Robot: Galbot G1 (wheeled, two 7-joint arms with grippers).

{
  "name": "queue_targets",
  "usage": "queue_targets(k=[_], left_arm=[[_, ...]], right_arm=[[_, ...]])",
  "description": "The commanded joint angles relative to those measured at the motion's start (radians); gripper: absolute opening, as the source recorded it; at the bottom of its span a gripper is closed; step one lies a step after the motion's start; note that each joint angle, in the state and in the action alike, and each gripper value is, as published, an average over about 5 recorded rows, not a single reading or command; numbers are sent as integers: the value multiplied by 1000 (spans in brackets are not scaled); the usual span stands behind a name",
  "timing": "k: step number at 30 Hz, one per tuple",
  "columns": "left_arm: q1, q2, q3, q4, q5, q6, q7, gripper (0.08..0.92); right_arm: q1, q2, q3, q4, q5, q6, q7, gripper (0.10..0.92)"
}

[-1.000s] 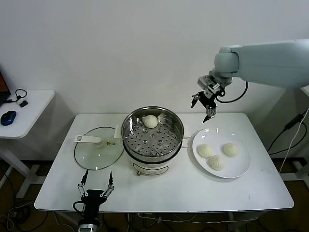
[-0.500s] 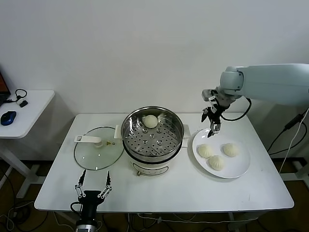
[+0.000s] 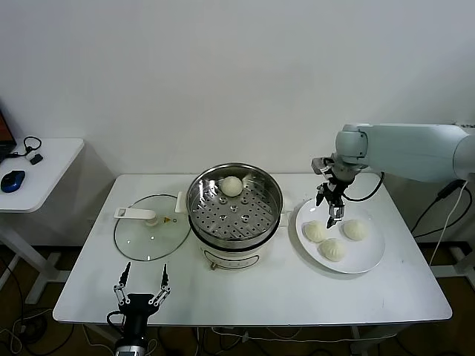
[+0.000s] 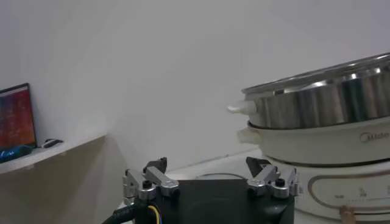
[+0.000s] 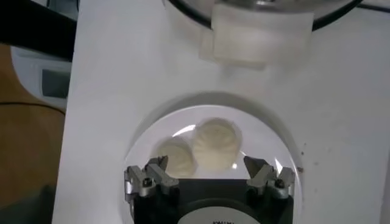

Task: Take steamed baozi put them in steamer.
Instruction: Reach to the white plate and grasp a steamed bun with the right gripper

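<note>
A: Progress? One bun point(image 3: 232, 186) sits in the steamer point(image 3: 234, 211), centre of the head view, toward the tray's far edge. Three buns point(image 3: 335, 239) left on the plate point(image 3: 367, 257), right of centre. So one of four done, by my read.

B: Right gripper point(image 3: 332, 205)?

A: Over the plate's upper-left rim, just above the nearest bun point(image 3: 316, 231). Jaws spread wide, nothing held. Wrist view agrees: two buns point(image 5: 215, 143) show between the fingers point(image 5: 150, 178), untouched.

B: Left gripper point(image 3: 139, 287)?

A: Parked bottom left of the head view, above the table's front left part, jaws apart, empty.

B: Blind spots?

A: Right wrist view cuts off the third bun behind the gripper body. Can't tell from the head view how close the fingertips are to the bun. Left wrist view shows only the steamer's side, not its inside. Lid point(image 3: 152, 236) lies flat left of the steamer.
</note>
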Motion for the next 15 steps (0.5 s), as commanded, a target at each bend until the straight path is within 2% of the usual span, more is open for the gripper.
queue_targets(k=[1,15], left_arm=[[-2,-49,-3,4,1,0,1,823],[-2,-49,-17,8,1,-1,2,823]], right_arm=[[-107,-2,54,-57,-86,-2,-4,823],[-232,31,152,-152,-116,-14,54,823]])
